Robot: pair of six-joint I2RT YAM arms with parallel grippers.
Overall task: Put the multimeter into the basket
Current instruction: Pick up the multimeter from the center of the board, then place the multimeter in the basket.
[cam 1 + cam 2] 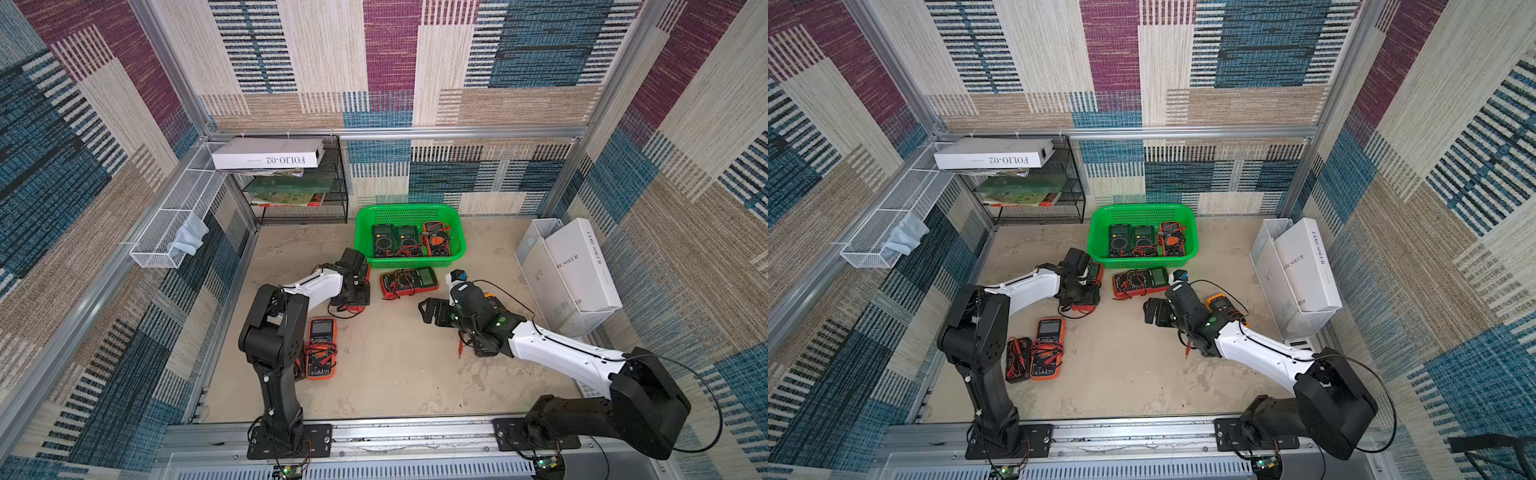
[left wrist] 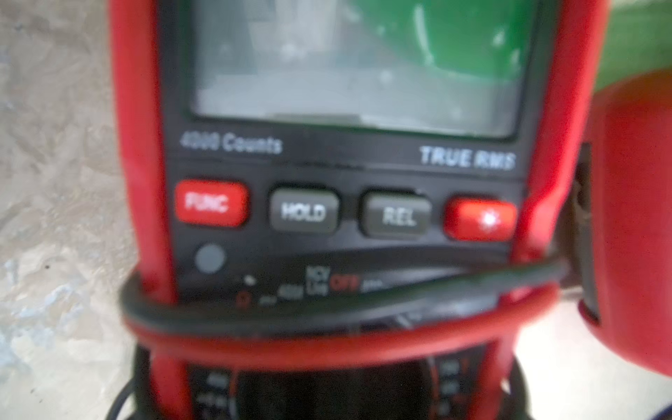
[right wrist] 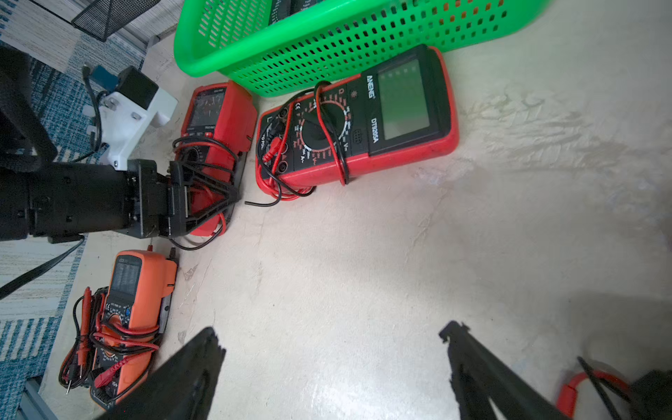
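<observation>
The green basket stands at the back of the table, and three multimeters lie in it. Just left of its front lies a red multimeter wound with leads. My left gripper is down over it, and its fingers press on both long sides. A second red multimeter lies before the basket. My right gripper stands open over bare table to the right of it.
An orange multimeter lies near the left arm's base, with a black one beside it. A yellow one lies under the right arm. A black mesh rack stands back left, a white wire tray hangs left, and a white bin stands right.
</observation>
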